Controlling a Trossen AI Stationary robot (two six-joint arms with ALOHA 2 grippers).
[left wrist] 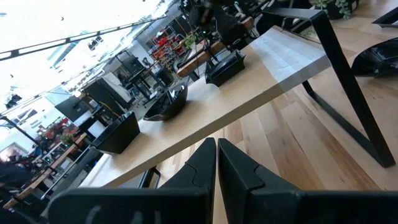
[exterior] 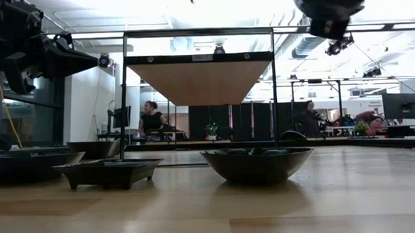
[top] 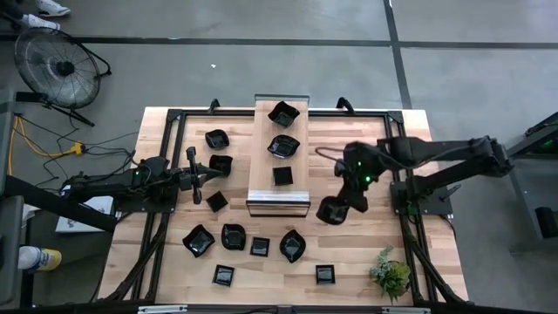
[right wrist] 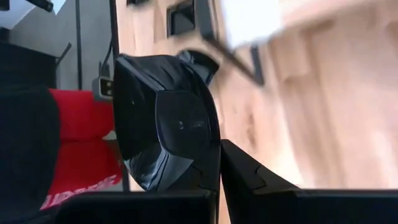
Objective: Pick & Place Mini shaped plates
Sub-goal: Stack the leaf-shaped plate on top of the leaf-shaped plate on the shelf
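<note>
From above, three mini plates [top: 282, 146] sit on the raised shelf [top: 261, 187], around ten left on the counter [top: 436, 262]; right gripper [top: 342, 208] clamps a plate [top: 331, 210] just beside the shelf; left wrist: left gripper [left wrist: 216, 163] closed, empty; right wrist: plate pinched at its rim.

No text, label or number can be read with certainty anywhere. The one trace of lettering is white characters on a red surface [right wrist: 84, 180] just beside the glossy black plate [right wrist: 165, 134] in the right wrist view, blurred beyond reading.
</note>
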